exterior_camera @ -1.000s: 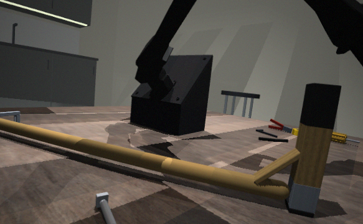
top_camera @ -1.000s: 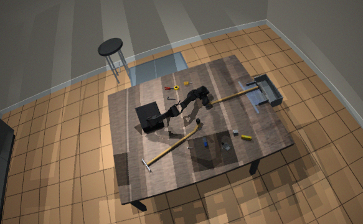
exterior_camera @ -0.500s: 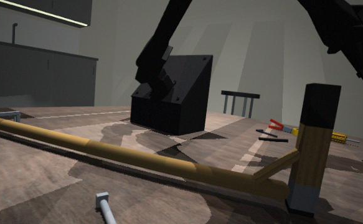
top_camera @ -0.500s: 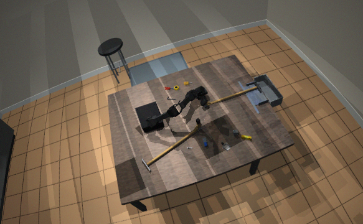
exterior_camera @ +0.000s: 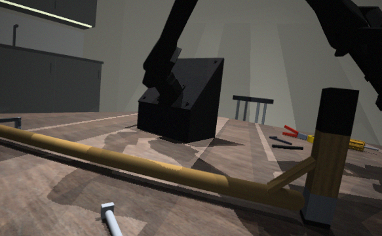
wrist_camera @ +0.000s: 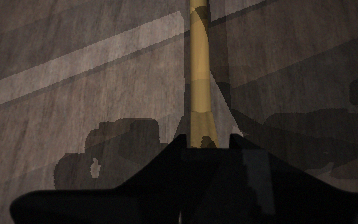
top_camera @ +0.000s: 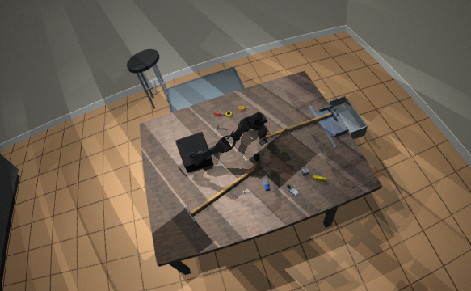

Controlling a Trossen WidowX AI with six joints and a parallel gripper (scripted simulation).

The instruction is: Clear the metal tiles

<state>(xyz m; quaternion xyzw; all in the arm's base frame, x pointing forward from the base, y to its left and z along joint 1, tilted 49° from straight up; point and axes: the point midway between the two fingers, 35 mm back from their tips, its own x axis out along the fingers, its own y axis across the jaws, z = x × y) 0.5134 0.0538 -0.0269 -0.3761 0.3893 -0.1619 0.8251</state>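
Observation:
My gripper [top_camera: 265, 136] [wrist_camera: 207, 140] is shut on the grip end of the long scraper [top_camera: 300, 124] [wrist_camera: 200, 60], over the middle of the table. The scraper's wooden handle runs away from the fingers to the far end of the steel bench plate [top_camera: 332, 128], and its head is beside the near wall of the catch box. The grey catch box [top_camera: 359, 131] is at the plate's far end, at the table edge. No metal tile can be made out on the plate; small grey shapes near the head and in the box are too dark to tell.
A second wooden-handled tool [top_camera: 227, 187] [exterior_camera: 128, 164] lies on the table, with an upright black-topped grip [top_camera: 257, 158] [exterior_camera: 331, 141]. A blue item [top_camera: 266, 185], a yellow item [top_camera: 319, 178] and small grey parts lie at the front. Pliers [top_camera: 217, 115], tape [top_camera: 229, 114] and a yellow screwdriver [top_camera: 241, 108] lie behind.

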